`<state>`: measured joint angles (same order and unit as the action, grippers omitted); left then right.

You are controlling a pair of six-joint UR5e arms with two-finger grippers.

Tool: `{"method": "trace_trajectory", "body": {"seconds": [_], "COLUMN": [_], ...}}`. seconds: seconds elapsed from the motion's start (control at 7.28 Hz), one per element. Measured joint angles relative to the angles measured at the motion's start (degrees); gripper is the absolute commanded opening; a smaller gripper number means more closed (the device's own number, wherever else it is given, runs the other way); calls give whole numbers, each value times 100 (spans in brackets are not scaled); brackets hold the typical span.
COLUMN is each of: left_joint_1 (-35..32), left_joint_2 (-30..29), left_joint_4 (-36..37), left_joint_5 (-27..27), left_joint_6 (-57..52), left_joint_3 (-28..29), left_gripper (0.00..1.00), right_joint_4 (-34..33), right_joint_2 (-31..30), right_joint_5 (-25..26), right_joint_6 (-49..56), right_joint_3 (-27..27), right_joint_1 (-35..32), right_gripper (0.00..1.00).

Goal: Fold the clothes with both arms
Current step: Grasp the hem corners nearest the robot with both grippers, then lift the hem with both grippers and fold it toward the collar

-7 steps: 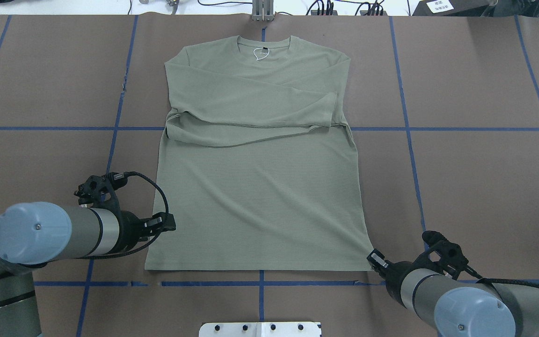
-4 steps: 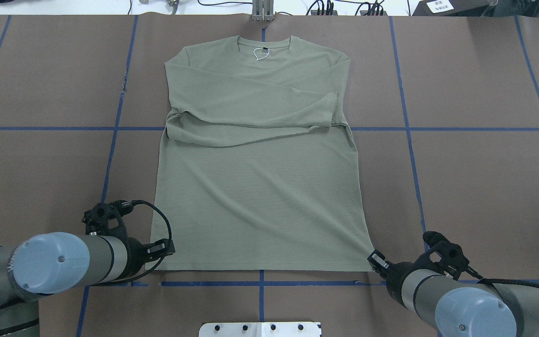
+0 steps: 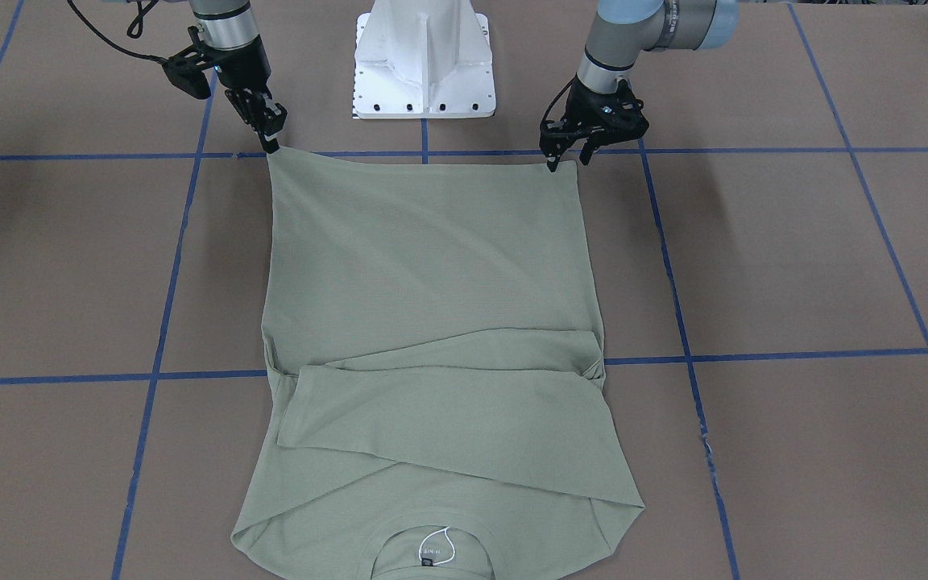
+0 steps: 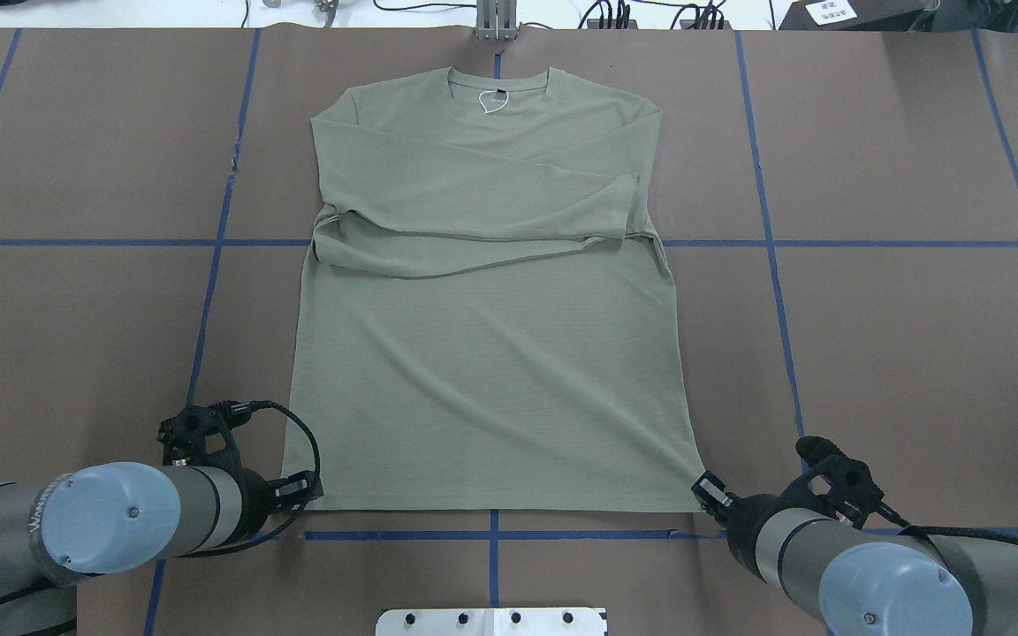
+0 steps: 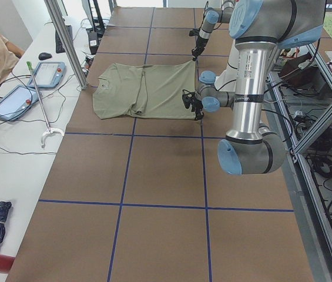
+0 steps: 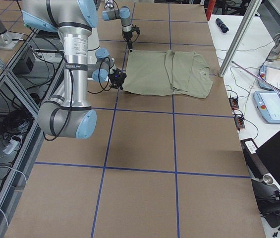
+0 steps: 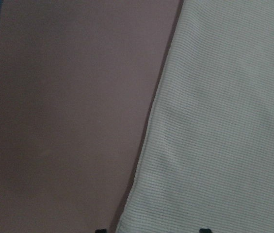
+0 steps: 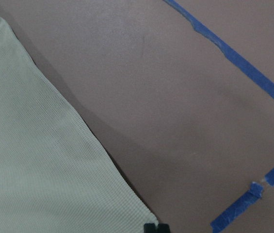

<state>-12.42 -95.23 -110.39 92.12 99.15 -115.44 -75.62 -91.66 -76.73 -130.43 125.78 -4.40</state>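
**Shirt** (image 4: 487, 389): pale sage-green, long-sleeved knit, one piece. It lies flat at the middle of the tabletop (image 4: 898, 353), with the collar toward the far edge and the hem along the edge nearest the robot. Both sleeves are folded across the chest. A white loop (image 4: 491, 102) sits at the neck label.

**Left gripper** (image 3: 567, 159): placed at the left corner of the hem. The jaws are spread wide. In the wrist view one tip is over the bare tabletop and the other over the shirt, straddling its side edge, with nothing clamped.

**Right gripper** (image 3: 272, 143): placed at the right corner of the hem. The jaws are pinched almost together on that corner of the shirt, and the fabric is drawn to a small point there.

**Surface:** a brown tabletop marked in a grid with blue tape lines (image 4: 765, 243). A white pedestal base (image 3: 424, 64) stands at the middle of the robot's edge.

**Change:** a second ago the left gripper stood farther up, beside the shirt's left side edge. It has since come back toward the robot's edge, to the hem corner. The right gripper and the shirt are as they were.
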Motion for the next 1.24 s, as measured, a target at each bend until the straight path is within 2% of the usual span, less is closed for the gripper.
{"method": "trace_trajectory", "body": {"seconds": [0.14, 0.82, 1.24], "left_joint_1": [6, 3, 109], "left_joint_2": [2, -1, 269], "left_joint_4": [0, 16, 111], "left_joint_5": [-1, 69, 273], "left_joint_6": [7, 8, 25], "left_joint_3": [42, -116, -902], "left_gripper": [0, 0, 0], "right_joint_4": [1, -5, -51], "right_joint_2": [4, 15, -132], "right_joint_5": [0, 0, -49], "right_joint_6": [0, -2, -18], "right_joint_3": [3, 28, 293], "right_joint_1": [0, -3, 235], "right_gripper": [0, 0, 0]}}
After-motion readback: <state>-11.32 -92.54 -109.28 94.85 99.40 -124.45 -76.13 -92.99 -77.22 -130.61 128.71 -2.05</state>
